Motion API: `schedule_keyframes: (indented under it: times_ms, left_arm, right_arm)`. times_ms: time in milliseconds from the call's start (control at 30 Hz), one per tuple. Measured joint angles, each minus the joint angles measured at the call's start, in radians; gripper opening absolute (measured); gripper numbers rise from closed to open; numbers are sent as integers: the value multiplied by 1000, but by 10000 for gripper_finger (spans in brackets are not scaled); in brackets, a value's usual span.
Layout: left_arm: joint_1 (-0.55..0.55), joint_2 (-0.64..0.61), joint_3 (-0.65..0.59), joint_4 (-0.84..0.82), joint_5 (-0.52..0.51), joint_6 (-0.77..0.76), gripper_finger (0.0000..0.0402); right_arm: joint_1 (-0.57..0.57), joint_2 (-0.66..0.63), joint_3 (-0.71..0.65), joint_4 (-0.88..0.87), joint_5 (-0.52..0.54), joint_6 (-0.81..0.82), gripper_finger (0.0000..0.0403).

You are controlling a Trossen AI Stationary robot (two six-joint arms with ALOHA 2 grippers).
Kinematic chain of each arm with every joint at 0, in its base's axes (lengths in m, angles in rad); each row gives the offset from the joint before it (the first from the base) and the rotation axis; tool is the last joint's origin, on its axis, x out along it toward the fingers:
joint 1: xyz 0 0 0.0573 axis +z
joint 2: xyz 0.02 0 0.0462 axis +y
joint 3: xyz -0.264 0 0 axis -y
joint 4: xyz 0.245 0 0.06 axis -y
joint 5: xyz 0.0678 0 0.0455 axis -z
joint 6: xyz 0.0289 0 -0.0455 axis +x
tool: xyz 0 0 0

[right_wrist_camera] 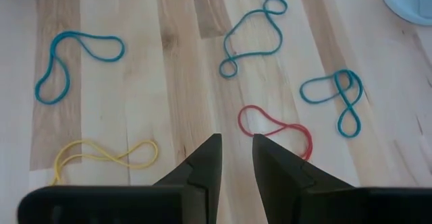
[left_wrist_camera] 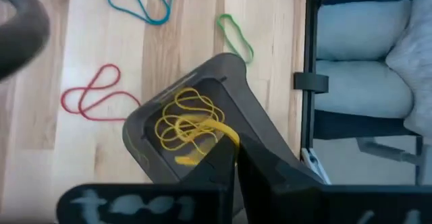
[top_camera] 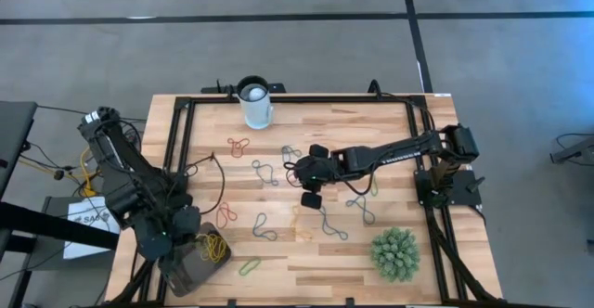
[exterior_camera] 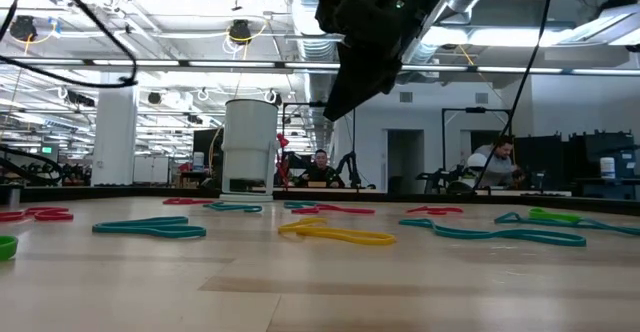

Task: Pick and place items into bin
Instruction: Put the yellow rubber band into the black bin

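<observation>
High view: right end effector [top_camera: 299,171] outstretched mid-table.

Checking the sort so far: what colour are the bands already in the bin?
Yellow: the bands in the bin show best in the left wrist view.

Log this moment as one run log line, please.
left pincer: shut, over bin | bin: yellow bands inside | right pincer: open, empty, above red band
</observation>
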Motion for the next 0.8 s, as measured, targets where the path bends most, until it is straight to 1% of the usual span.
schedule_keyframes:
  times_ms: [100,200,367,433,533,667,800]
  left_arm:
    - [0,0,0,0,-36,5,0]
    - [0,0,-8,4,-67,-29,0]
    - [0,0,-101,29,-58,-63,0]
    - [0,0,-153,53,-22,-83,0]
    - [0,0,-231,132,15,-84,0]
    - [1,0,-319,270,10,-67,0]
    - [13,0,-398,384,10,-115,0]
  right_arm:
    - [0,0,0,1,0,0,79]
    - [0,0,0,1,0,0,79]
    - [0,0,0,2,0,0,79]
    - [0,0,0,2,0,0,79]
    - [0,0,0,2,0,0,79]
    - [0,0,1,3,0,0,79]
    - [0,-1,1,9,0,1,79]
